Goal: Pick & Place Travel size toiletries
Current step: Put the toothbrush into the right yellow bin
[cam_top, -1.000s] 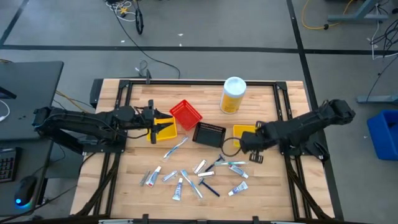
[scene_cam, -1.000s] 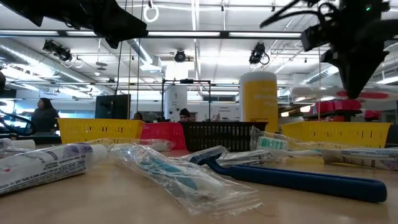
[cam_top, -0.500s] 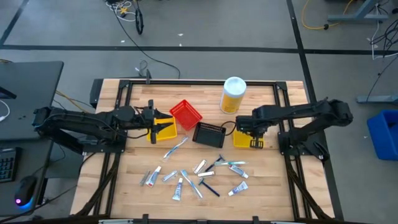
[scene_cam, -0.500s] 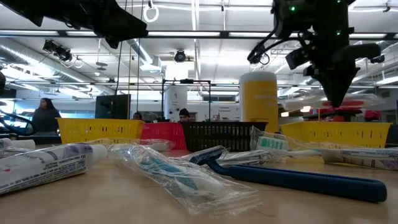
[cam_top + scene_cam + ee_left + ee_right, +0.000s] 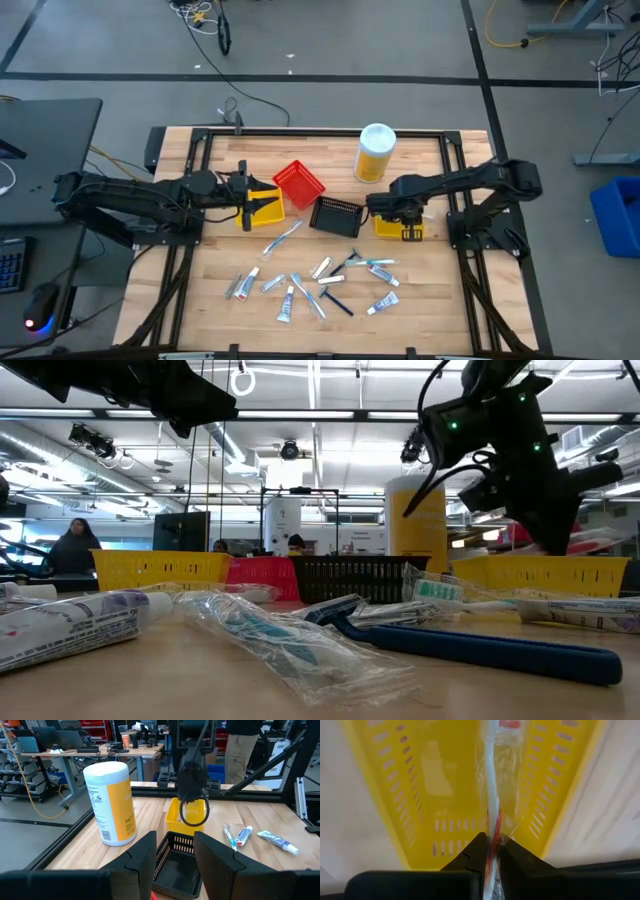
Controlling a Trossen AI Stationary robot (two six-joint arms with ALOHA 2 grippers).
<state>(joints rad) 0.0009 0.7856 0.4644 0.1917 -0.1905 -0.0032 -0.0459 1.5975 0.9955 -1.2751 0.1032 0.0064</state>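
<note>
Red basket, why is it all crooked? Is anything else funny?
The red basket sits turned cornerwise beside the left yellow basket, but flat like the black basket. Nothing looks spilled or broken. The right gripper holds a wrapped toothbrush over the other yellow basket.

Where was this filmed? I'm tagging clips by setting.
Probably a robotics lab or workshop: a wooden table in a metal frame, workbenches with computers behind it, exposed ceiling ducts and lights, cables on the floor.
</note>
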